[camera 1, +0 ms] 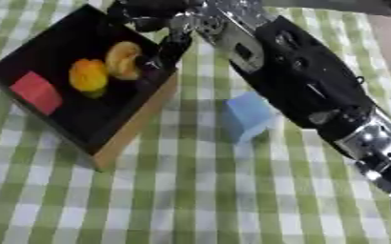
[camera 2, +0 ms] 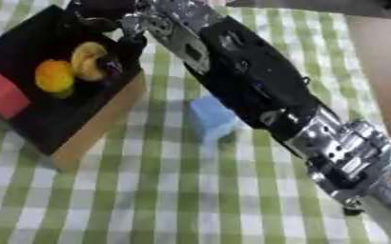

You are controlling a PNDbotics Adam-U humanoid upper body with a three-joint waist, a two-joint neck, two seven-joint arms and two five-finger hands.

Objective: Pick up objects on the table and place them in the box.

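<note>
A box with a black inside and wooden walls lies at the upper left. In it are a red block, an orange round fruit and a yellow-brown curved piece. A small dark purple thing lies by the curved piece, close to the box's right wall. My right hand hangs over the box's far right corner, its fingers spread open and pointing left over the box, holding nothing that I can see. A light blue cube stands on the cloth, right beside my right forearm.
The table carries a green and white checked cloth. My right arm crosses from the lower right to the top centre. A bare brown strip shows at the right edge.
</note>
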